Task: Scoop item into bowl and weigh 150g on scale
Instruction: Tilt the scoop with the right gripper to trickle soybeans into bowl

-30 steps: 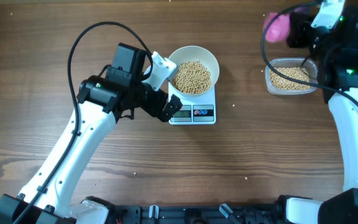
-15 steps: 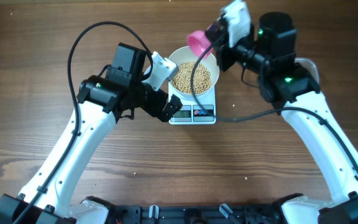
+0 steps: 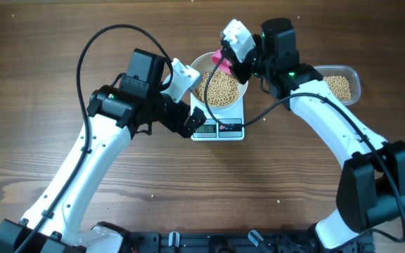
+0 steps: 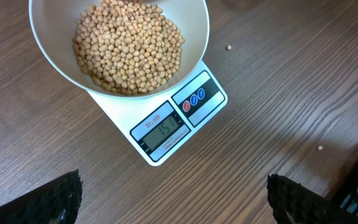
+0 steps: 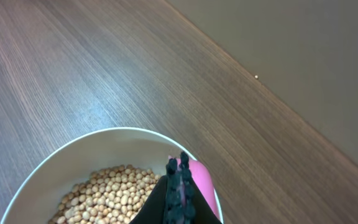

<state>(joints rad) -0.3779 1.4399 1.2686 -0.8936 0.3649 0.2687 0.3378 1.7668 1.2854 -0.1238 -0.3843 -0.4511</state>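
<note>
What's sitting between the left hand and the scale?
Nothing: in the left wrist view only bare wooden table separates the open left hand from the scale. One stray bean lies off to the right.

Small round tan-yellow beans (image 4: 129, 46) fill the round white bowl (image 4: 45, 43), upright on the small white square scale (image 4: 166, 124), whose display is at the bowl's five o'clock.

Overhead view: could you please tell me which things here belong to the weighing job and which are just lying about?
Job in hand: beans, white bowl, scale, pink scoop in the shut right hand, clear tub holding more beans.
Lying about: stray beans on the wooden table.
</note>
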